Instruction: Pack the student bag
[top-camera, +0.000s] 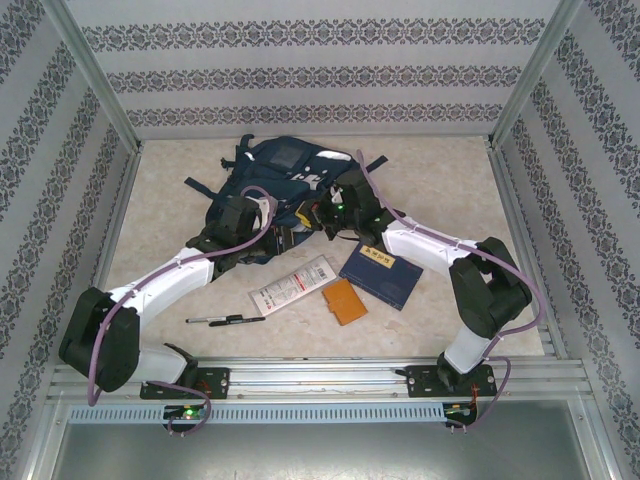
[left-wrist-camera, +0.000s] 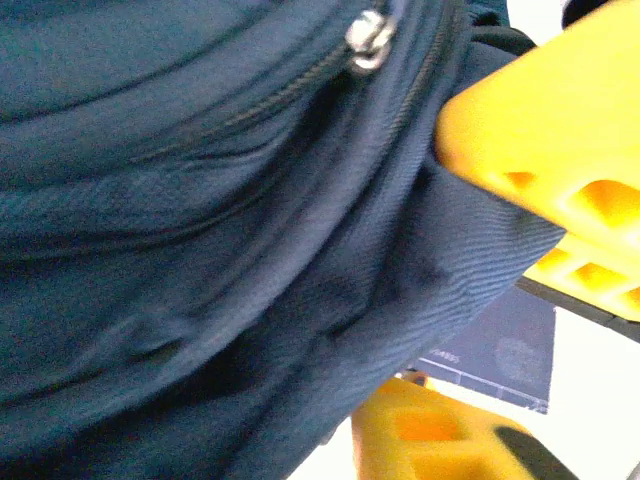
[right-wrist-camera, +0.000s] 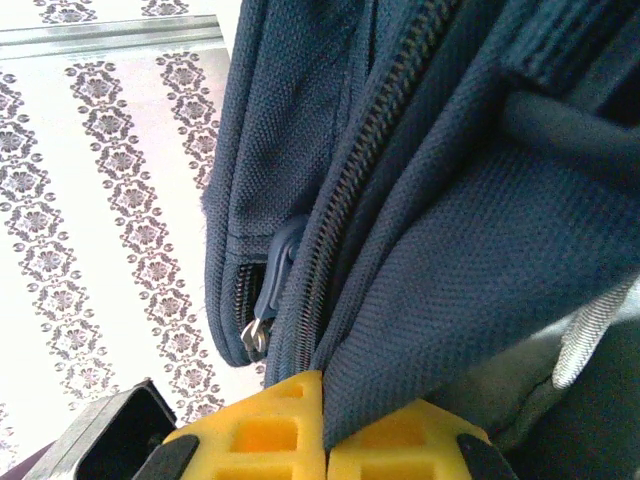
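Right end effector (right-wrist-camera: 328, 425) pinching one student bag (right-wrist-camera: 450, 250), left end effector (left-wrist-camera: 440, 280) still closing at its fabric

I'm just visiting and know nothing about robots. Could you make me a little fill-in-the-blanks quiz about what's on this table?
The right hand has its yellow fingers shut on the ___ of the student bag. The small flat thing between the white packet and the navy booklet is ___ in colour. The black pen lies nearer the ___ arm's base.
Missing words: fabric; orange; left.
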